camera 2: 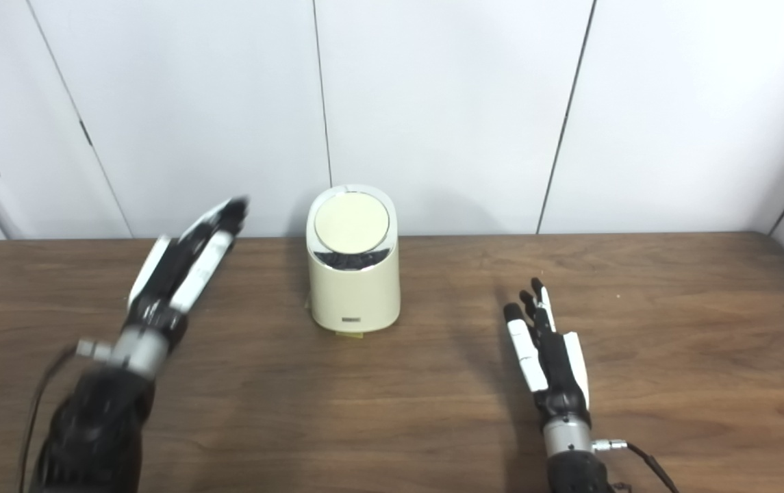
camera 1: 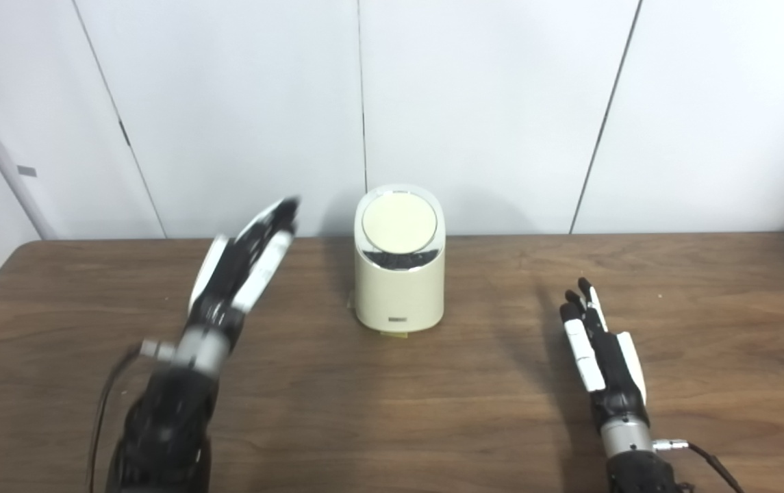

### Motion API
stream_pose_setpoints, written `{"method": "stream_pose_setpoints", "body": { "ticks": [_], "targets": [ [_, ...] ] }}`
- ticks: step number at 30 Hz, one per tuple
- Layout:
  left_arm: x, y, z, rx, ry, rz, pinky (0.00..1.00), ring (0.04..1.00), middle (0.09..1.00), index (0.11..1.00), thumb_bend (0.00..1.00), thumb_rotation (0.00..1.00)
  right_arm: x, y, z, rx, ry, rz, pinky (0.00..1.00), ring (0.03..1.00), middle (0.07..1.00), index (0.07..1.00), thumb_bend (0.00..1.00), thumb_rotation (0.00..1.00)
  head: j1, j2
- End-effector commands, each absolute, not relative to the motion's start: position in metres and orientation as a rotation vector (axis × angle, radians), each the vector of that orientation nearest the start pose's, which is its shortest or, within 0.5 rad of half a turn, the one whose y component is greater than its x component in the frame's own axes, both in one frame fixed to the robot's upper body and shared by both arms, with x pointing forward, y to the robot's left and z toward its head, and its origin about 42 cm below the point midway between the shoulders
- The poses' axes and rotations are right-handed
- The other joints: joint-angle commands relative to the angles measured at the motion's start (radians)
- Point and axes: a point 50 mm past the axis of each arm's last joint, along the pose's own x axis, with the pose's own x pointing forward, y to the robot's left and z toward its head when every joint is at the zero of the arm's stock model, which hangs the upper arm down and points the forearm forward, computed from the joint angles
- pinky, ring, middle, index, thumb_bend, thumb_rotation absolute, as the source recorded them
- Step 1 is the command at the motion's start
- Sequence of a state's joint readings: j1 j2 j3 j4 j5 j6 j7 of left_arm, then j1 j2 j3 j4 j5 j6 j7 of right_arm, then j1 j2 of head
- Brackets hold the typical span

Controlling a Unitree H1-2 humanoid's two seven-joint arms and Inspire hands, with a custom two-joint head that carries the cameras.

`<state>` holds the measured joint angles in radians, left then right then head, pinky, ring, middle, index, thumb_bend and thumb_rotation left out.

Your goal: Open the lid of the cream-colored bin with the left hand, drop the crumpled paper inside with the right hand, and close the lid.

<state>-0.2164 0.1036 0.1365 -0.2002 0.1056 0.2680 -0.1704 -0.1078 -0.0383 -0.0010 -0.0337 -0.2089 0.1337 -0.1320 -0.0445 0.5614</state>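
Cream bin sits on the wooden table, lid shut, off to the right of the left hand's straight, empty fingers. Right hand is held on edge, fingers straight, holding nothing, bin up-left of its fingertips.

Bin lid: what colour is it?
Cream, like the bin; the lid shows best in the left eye view.
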Motion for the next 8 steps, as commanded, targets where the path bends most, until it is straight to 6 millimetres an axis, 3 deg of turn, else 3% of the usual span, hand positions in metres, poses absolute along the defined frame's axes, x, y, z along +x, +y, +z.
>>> {"method": "stream_pose_setpoints", "body": {
  "ticks": [1,8],
  "targets": [
    [0.334,0.26,0.215,0.162,-0.227,-0.009,0.99,0.966,0.945,0.968,0.51,0.82,0.324,-0.22,0.148,-0.254,-0.1,-0.13,0.93,0.959,0.945,1.0,0.63,1.0,0.001,0.002],
    [0.303,0.285,0.182,0.122,-0.162,0.048,1.0,0.992,0.977,0.998,0.46,0.85,0.322,-0.222,0.149,-0.251,-0.11,-0.126,0.92,0.955,0.946,1.0,0.63,1.0,0.002,0.007]
  ]
}}
